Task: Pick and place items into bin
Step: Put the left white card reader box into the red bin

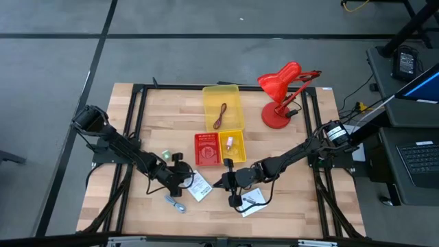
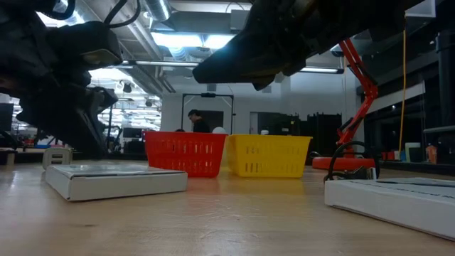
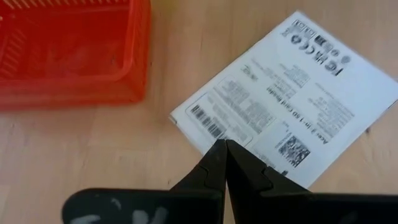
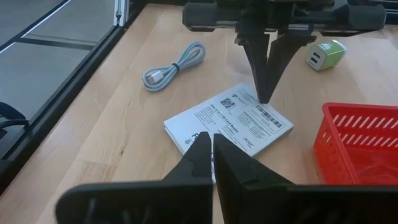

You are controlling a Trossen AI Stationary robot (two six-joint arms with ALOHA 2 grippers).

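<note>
- A red cord (image 1: 220, 114) lies in the yellow bin (image 1: 223, 95).
- Two white packets (image 1: 199, 186) wait on the tabletop (image 1: 288, 144).
- Left pincer (image 1: 188, 180) and right pincer (image 1: 221, 182) are pressed together, holding nothing.

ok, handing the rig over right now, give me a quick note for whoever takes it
Left gripper: shut, empty, tips just over the white printed packet beside the red basket.
Right gripper: shut, empty, facing the left one across that packet.
Done: dark red cord lies in the yellow bin; a small pale item sits in the smaller yellow basket.
Left: the first packet, second white packet near the right arm, coiled grey cable, green charger block.
Red desk lamp stays.
</note>
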